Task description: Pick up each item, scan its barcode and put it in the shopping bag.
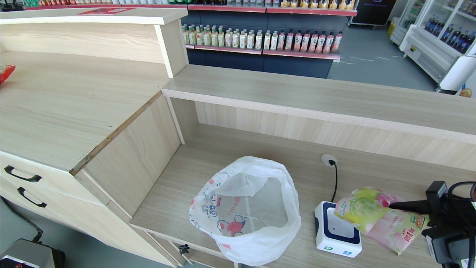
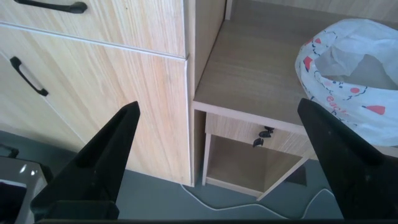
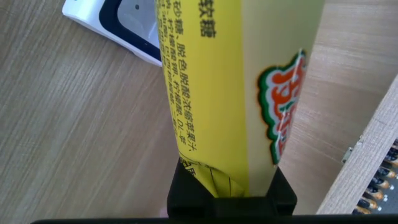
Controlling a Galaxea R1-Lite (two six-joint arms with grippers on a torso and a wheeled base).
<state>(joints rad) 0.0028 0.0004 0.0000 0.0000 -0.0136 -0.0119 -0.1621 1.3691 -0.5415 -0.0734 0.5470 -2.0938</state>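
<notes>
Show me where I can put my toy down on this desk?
Lots of bare wood on the high counter left of the bag, and on the low shelf between the side panel and the bag, also behind the bag. It's crowded on the right: scanner, its cable and the snack packet are bunched together.

Left end effector, fingers spread wide, near drawer fronts and shelved shopping bag

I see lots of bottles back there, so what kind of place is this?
Most likely a small shop's checkout counter: shelves of bottled drinks, glass drink fridges, and a barcode scanner beside a plastic shopping bag.
</notes>
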